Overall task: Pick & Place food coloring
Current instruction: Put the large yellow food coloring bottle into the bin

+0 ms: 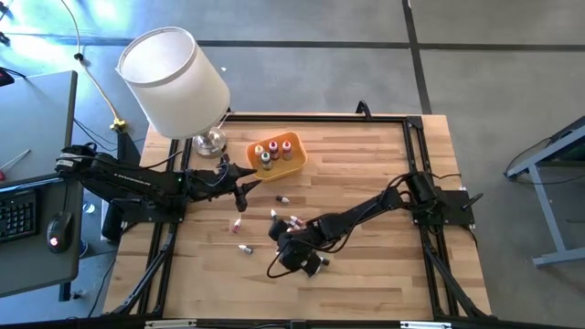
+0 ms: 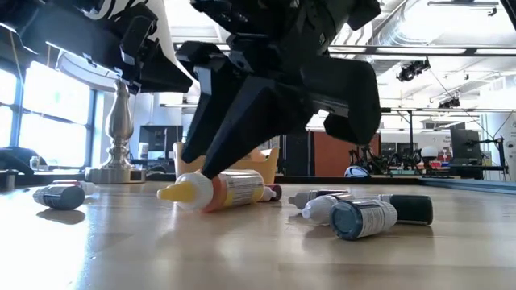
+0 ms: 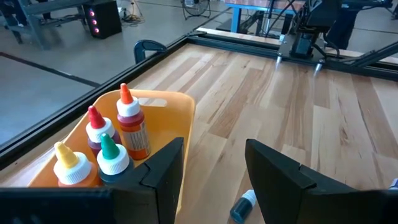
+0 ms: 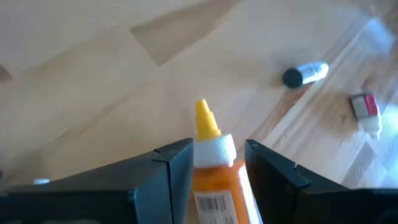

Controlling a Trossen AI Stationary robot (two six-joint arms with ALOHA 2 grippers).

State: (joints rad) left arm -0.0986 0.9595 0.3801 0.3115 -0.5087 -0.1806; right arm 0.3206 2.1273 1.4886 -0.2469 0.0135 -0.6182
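My right gripper (image 4: 217, 165) is closed around the yellow-capped orange food coloring bottle (image 4: 211, 155) lying on the wooden table (image 4: 93, 93), a shallow pinch near its neck that I judge could let it swing or slip once lifted.

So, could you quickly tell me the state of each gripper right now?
Left gripper: open, empty, beside the tray.
Right gripper: shut on the yellow-tipped bottle lying on the table.

Grey concrete floor (image 1: 366, 23); desk with keyboard (image 1: 16, 215); bright windows (image 2: 48, 113).
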